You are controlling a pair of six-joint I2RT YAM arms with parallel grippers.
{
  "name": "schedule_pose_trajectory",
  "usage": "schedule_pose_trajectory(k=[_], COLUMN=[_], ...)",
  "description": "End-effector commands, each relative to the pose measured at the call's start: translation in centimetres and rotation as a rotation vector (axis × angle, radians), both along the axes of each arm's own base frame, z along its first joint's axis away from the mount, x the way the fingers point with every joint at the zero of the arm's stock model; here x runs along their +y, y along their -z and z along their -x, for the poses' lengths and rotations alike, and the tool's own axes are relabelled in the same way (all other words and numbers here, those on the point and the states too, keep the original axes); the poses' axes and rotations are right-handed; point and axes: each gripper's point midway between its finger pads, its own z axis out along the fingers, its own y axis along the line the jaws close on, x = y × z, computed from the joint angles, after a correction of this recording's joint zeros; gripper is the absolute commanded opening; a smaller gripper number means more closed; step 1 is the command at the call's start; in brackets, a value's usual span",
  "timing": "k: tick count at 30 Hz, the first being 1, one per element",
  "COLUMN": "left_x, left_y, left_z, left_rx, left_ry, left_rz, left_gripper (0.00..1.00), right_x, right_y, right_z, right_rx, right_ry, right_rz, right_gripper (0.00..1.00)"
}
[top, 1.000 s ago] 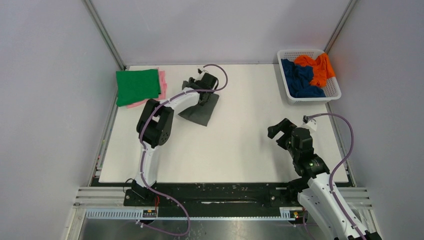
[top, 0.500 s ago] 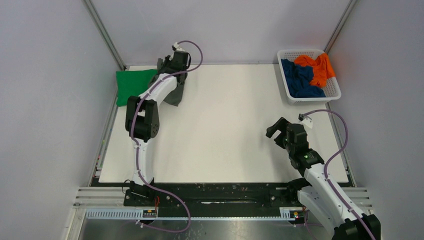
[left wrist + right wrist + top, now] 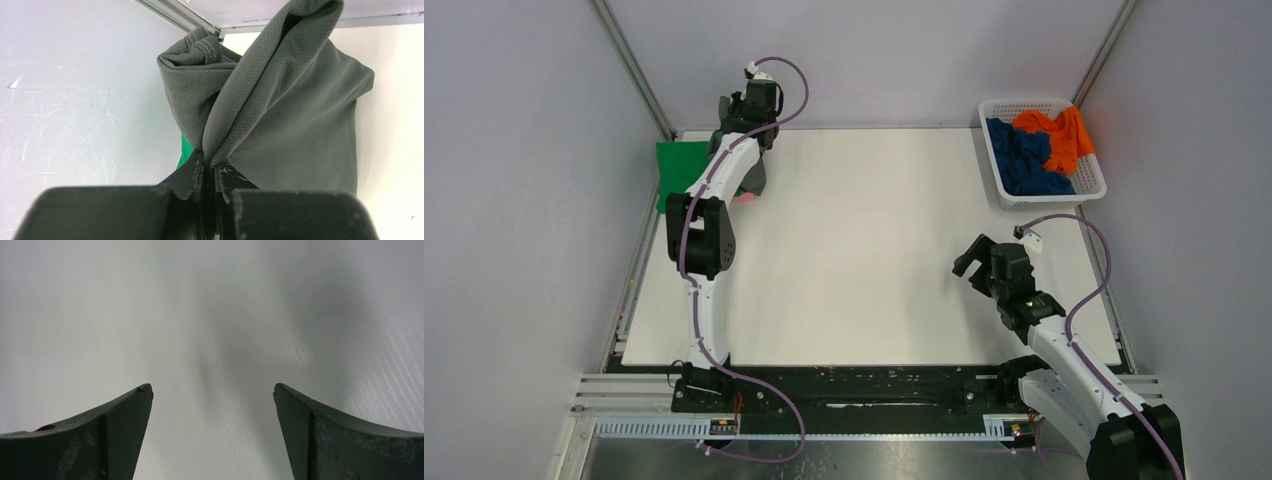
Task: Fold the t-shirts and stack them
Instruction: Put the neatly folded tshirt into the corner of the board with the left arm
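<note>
My left gripper (image 3: 746, 110) is shut on the folded dark grey t-shirt (image 3: 280, 115) and holds it up at the table's far left corner, above the folded green t-shirt (image 3: 679, 165); the grey cloth hangs from the jaws (image 3: 754, 178). A sliver of green (image 3: 186, 155) shows behind the grey cloth in the left wrist view. A bit of the pink t-shirt (image 3: 743, 198) peeks out under the arm. The orange t-shirt (image 3: 1056, 135) and navy blue t-shirt (image 3: 1022, 158) lie crumpled in the basket. My right gripper (image 3: 973, 258) is open and empty over bare table (image 3: 210, 340).
The white lattice basket (image 3: 1096, 185) stands at the far right corner. Grey walls and metal frame posts (image 3: 634, 70) close in the table's back and sides. The white table top (image 3: 874, 230) lies between the arms.
My left gripper has carried the dark grey t-shirt from mid-left of the table up and left to over the green and pink pile. The right gripper sank slightly lower.
</note>
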Motion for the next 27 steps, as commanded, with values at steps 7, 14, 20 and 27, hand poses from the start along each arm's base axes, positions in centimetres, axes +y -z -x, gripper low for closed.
schedule_pose_trajectory(k=[7, 14, 20, 27], left_x=[2.5, 3.1, 3.9, 6.1], left_y=[-7.7, -7.7, -6.1, -3.0], left_z=[1.9, 2.3, 2.0, 1.6], left_rx=[-0.193, -0.219, -0.205, -0.193], left_ry=[-0.043, -0.053, -0.074, -0.137], left_rz=[0.044, 0.065, 0.046, -0.007], left_gripper=[0.0, 0.0, 0.0, 0.0], right_x=[0.1, -0.3, -0.4, -0.5], right_y=[-2.3, -2.5, -2.2, -2.0], right_z=[-1.2, -1.2, -1.2, -1.3], right_rx=[-0.067, -0.069, -0.058, -0.047], right_ry=[-0.001, 0.008, 0.011, 0.009], right_rz=[0.002, 0.017, 0.028, 0.036], right_gripper=[0.99, 0.99, 0.99, 0.99])
